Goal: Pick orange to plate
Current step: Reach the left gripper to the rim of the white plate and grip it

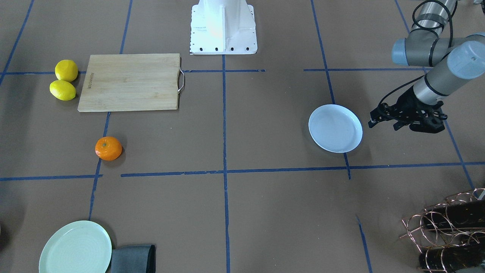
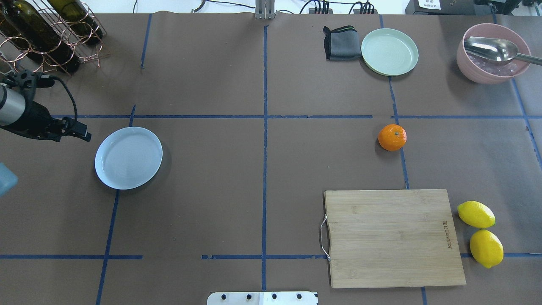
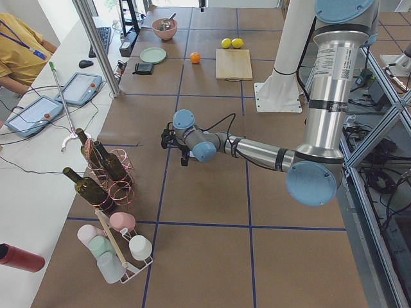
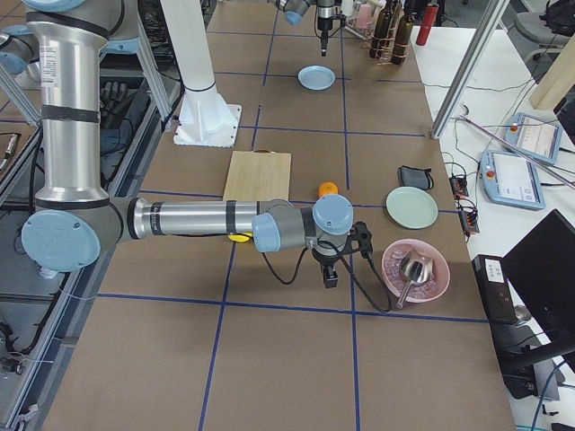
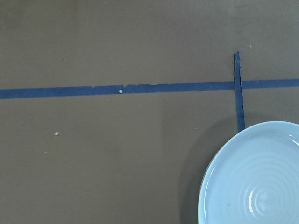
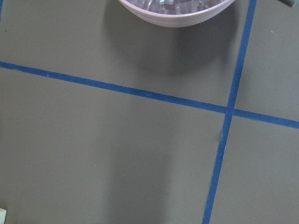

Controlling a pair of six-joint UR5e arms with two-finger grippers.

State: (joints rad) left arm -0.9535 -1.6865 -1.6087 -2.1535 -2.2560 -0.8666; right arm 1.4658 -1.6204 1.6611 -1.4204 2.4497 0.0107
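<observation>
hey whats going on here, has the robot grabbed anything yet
Nothing is being handled yet. The orange sits alone on the table, just beyond the cutting board and far from the empty bluish plate. The left gripper hangs beside that plate with nothing visibly in it. The right gripper hovers over bare table near the pink bowl, short of the orange.

plate [image 5: 254, 179] cut off by the left wrist view's corner, pink bowl [image 6: 175, 14] cut off at the right wrist view's top, right gripper [image 4: 330, 278] open with its fingers apart
</observation>
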